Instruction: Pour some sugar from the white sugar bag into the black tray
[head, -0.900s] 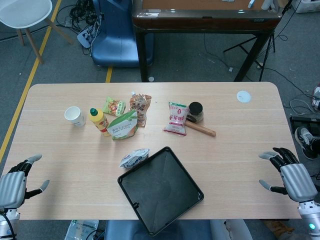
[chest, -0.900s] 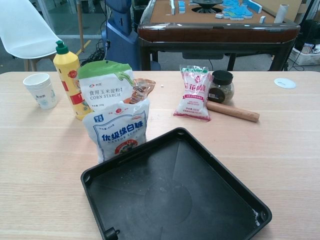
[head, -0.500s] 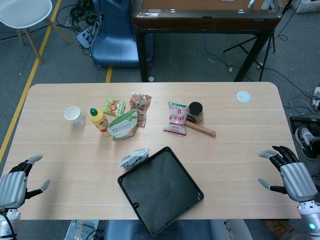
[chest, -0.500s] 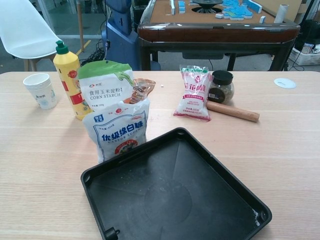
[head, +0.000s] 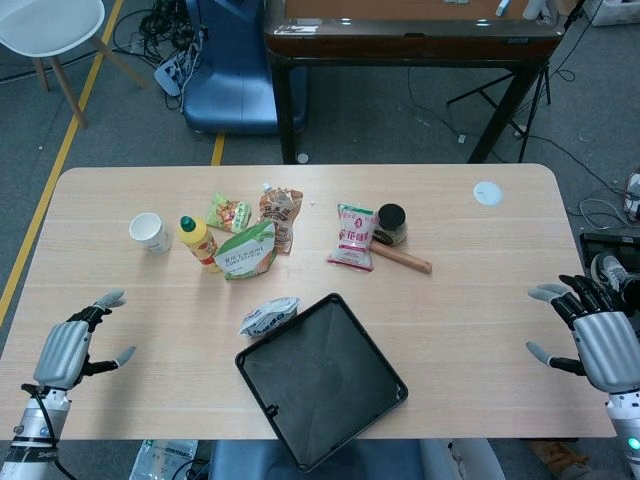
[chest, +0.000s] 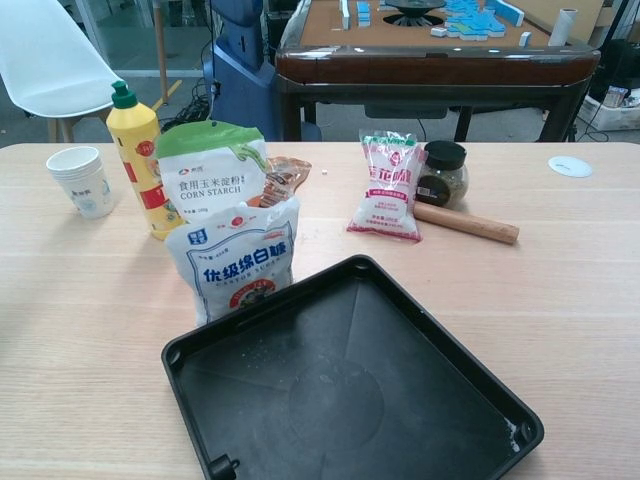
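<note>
The white sugar bag (head: 268, 316) (chest: 234, 258) stands upright with blue lettering, touching the far left edge of the black tray (head: 321, 380) (chest: 350, 390). The tray lies near the table's front edge and holds a few white specks. My left hand (head: 68, 347) hovers over the table's front left part, fingers spread, holding nothing. My right hand (head: 603, 340) hangs at the table's right edge, fingers apart and empty. Neither hand shows in the chest view.
Behind the sugar bag stand a corn starch bag (chest: 210, 172), a yellow bottle (chest: 135, 155), a paper cup (chest: 82, 181) and snack packets (head: 281, 212). A pink-printed bag (chest: 388, 185), a dark jar (chest: 441, 172) and a wooden rolling pin (chest: 466, 222) lie to the right.
My left hand has moved forward and inward over the table's left part. My right hand has shifted slightly right toward the edge. Nothing on the table has moved.
</note>
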